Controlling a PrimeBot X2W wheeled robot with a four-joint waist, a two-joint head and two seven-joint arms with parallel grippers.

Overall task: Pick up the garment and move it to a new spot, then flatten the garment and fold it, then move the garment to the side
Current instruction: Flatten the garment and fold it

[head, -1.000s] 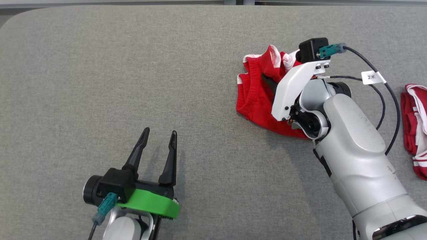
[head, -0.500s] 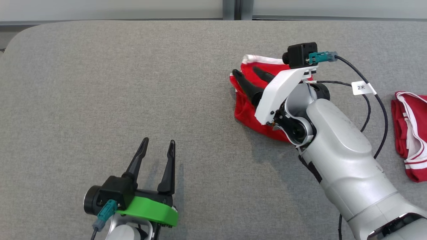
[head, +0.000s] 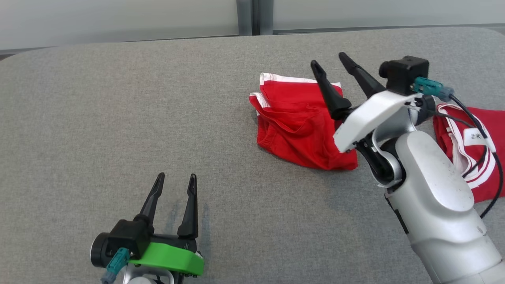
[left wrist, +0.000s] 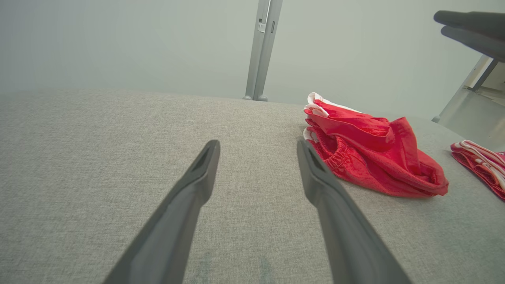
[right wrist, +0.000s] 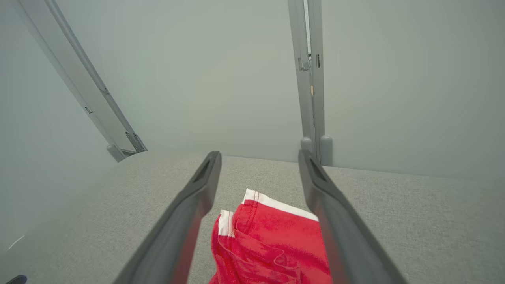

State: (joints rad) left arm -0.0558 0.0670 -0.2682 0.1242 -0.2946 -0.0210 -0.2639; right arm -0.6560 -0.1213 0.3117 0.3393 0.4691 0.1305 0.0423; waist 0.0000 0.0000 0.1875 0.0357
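Red shorts [head: 300, 126] lie loose on the bench [head: 118, 118], neither claw holding them.
My right claw [head: 328, 59] hangs spread and empty above the far right edge of the shorts, lifted clear so, I judge, it cannot drag the cloth. They lie rumpled on open bench, with room around them for flattening. My left claw [head: 176, 176] sits wide open and empty near the front edge, well apart from them, likely placed to share the smoothing. Another red garment [head: 493, 118] lies off to the right.

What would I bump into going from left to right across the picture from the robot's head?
left gripper → red garment → second red garment
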